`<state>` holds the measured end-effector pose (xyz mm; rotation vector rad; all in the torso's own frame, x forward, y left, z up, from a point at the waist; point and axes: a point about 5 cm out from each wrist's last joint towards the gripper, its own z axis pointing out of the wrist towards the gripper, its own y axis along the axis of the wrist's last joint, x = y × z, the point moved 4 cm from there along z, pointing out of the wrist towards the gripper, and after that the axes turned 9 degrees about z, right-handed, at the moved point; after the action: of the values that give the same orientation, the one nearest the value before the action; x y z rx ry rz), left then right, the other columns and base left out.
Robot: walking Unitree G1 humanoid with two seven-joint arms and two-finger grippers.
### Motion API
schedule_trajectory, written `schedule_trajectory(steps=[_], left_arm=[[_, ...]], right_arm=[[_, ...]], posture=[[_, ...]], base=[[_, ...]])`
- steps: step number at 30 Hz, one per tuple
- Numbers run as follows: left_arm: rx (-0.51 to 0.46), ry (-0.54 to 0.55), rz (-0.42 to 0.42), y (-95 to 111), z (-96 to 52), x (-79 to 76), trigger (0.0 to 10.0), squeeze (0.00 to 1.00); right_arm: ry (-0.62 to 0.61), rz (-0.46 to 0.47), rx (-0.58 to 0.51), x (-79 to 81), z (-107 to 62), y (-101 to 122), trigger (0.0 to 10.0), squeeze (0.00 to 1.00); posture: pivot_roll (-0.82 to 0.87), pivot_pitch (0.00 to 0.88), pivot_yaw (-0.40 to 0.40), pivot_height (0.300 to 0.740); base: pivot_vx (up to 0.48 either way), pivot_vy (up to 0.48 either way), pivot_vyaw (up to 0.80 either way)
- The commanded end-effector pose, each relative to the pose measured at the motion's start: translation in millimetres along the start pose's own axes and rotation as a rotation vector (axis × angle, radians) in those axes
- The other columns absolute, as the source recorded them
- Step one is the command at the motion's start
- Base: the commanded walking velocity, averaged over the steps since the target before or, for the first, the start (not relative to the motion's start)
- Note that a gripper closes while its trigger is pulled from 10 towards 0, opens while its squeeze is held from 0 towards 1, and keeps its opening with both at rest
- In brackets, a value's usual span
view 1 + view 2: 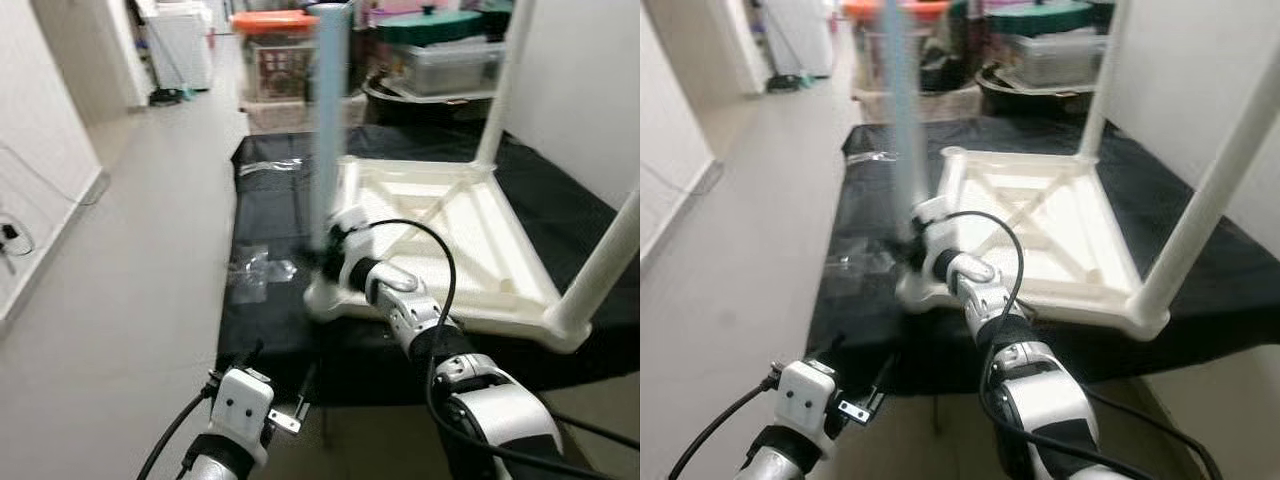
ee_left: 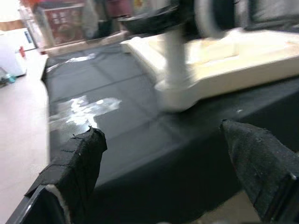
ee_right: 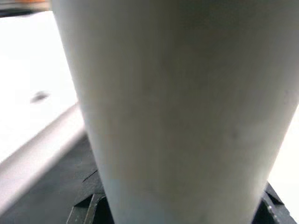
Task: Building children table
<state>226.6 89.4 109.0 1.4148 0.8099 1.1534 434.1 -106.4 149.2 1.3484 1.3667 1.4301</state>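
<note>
Right gripper [image 1: 325,248] pinches upright table leg [image 1: 328,120] at tabletop [image 1: 480,250] corner; left gripper [image 2: 163,168] spread.

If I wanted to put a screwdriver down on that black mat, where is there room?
Bare black mat lies between its left edge and the upturned table top. Nearer the plastic wrapper and right gripper holding the table leg, it's crowded.

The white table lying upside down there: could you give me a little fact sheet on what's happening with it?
Table top: upside down on a black mat
Fitted legs: far right, near right
Leg in work: upright at the near left corner
Right gripper: shut on that leg's base
Left gripper: open, low at the mat's near edge
Background: storage bins
</note>
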Motion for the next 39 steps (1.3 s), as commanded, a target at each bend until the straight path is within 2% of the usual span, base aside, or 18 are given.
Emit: schedule_trajectory(steps=[1, 4, 6, 11, 12, 18, 19, 20, 21, 22, 24, 27, 28, 29, 31, 32, 34, 39], left_arm=[[0.011, -0.01, 0.003, -3.3, 0.3, -0.4, 10.0, 0.0], [0.011, -0.012, 0.006, -3.5, 0.6, -0.6, 10.0, 0.0], [0.011, -0.012, 0.006, -3.5, 0.6, -0.6, 10.0, 0.0], [0.01, -0.013, 0.006, -2.9, 1.8, -1.2, 10.0, 0.0], [0.009, -0.013, 0.004, -2.6, 2.4, -1.9, 10.0, 0.0], [0.007, -0.012, 0.002, -1.9, 3.2, -2.5, 10.0, 0.0], [0.006, -0.01, 0.002, -1.7, 3.3, -2.2, 10.0, 0.0], [0.006, -0.01, 0.002, -1.7, 3.3, -2.2, 10.0, 0.0], [0.005, -0.009, 0.002, -1.5, 3.4, -2.0, 10.0, 0.0], [0.004, -0.011, 0.001, -1.3, 3.5, -1.9, 10.0, 0.0], [0.003, -0.012, 0.001, -1.2, 3.6, -1.9, 10.0, 0.0], [0.003, -0.012, 0.001, -1.2, 3.6, -1.9, 10.0, 0.0], [0.003, -0.013, 0.001, -1.4, 3.9, -1.3, 10.0, 0.0], [0.003, -0.013, 0.001, -1.4, 3.9, -1.3, 10.0, 0.0], [0.003, -0.013, 0.005, -1.6, 4.5, -0.5, 10.0, 0.0], [0.003, -0.013, 0.005, -1.6, 4.5, -0.5, 10.0, 0.0], [0.003, -0.011, 0.007, -1.9, 4.8, 0.0, 10.0, 0.0], [0.004, -0.009, 0.009, -2.2, 4.4, 0.4, 10.0, 0.0]], right_arm=[[-0.164, 0.038, 0.06, -29.0, -7.1, -18.3, 0.0, 0.0], [-0.421, 0.143, 0.004, -42.3, -24.6, -30.7, 0.0, 0.0], [-0.421, 0.143, 0.004, -42.3, -24.6, -30.7, 0.0, 0.0], [-0.385, 0.189, -0.011, -16.7, -21.3, -30.8, 0.0, 0.0], [-0.27, 0.207, -0.047, 1.6, -13.5, -22.8, 10.0, 1.0], [-0.209, 0.175, -0.116, 7.6, -9.4, -7.6, 10.0, 1.0], [-0.175, 0.184, -0.134, 8.9, -7.6, -1.9, 10.0, 0.12], [-0.175, 0.184, -0.134, 8.9, -7.6, -1.9, 10.0, 0.12], [-0.109, 0.186, -0.15, 12.2, -5.6, 4.3, 10.0, 0.0], [0.024, 0.187, -0.15, 19.9, -3.8, 9.0, 10.0, 0.0], [0.104, 0.187, -0.147, 25.2, -4.4, 11.5, 10.0, 0.0], [0.104, 0.187, -0.147, 25.2, -4.4, 11.5, 10.0, 0.0], [0.25, 0.146, -0.11, 31.6, -6.4, 9.9, 10.0, 0.0], [0.25, 0.146, -0.11, 31.6, -6.4, 9.9, 10.0, 0.0], [0.576, 0.066, 0.023, 46.9, -18.1, 0.3, 10.0, 0.0], [0.576, 0.066, 0.023, 46.9, -18.1, 0.3, 10.0, 0.0], [0.842, -0.003, 0.158, 61.5, -32.1, -7.3, 10.0, 0.0], [0.994, -0.031, 0.233, 74.4, -38.9, -8.1, 10.0, 0.0]], posture=[[0.05, 0.0, 0.0, 0.74], [0.06, 0.0, 0.001, 0.74], [0.06, 0.0, 0.001, 0.74], [0.05, 0.0, -0.003, 0.74], [0.05, 0.0, -0.006, 0.74], [0.04, 0.0, -0.012, 0.74], [0.02, 0.0, -0.007, 0.74], [0.02, 0.0, -0.007, 0.74], [0.02, 0.0, -0.007, 0.74], [0.01, 0.0, 0.003, 0.74], [0.01, 0.0, 0.003, 0.74], [0.01, 0.0, 0.003, 0.74], [0.01, 0.0, 0.003, 0.74], [0.01, 0.0, 0.003, 0.74], [0.02, 0.0, -0.001, 0.74], [0.02, 0.0, -0.001, 0.74], [0.03, 0.0, -0.009, 0.74], [0.04, 0.0, -0.015, 0.74]], base=[[0.0, 0.0, 0.0], [0.0, 0.0, 0.0], [0.0, 0.0, 0.0], [0.0, 0.0, 0.0], [0.0, 0.0, 0.0], [0.0, 0.0, 0.0], [0.0, 0.0, 0.0], [0.0, 0.0, 0.0], [0.0, 0.0, 0.0], [0.0, 0.0, 0.0], [0.0, 0.0, 0.0], [0.0, 0.0, 0.0], [0.0, 0.0, 0.0], [0.0, 0.0, 0.0], [0.0, 0.0, 0.0], [0.0, 0.0, 0.0], [0.0, 0.0, 0.0], [0.0, 0.0, 0.0]])
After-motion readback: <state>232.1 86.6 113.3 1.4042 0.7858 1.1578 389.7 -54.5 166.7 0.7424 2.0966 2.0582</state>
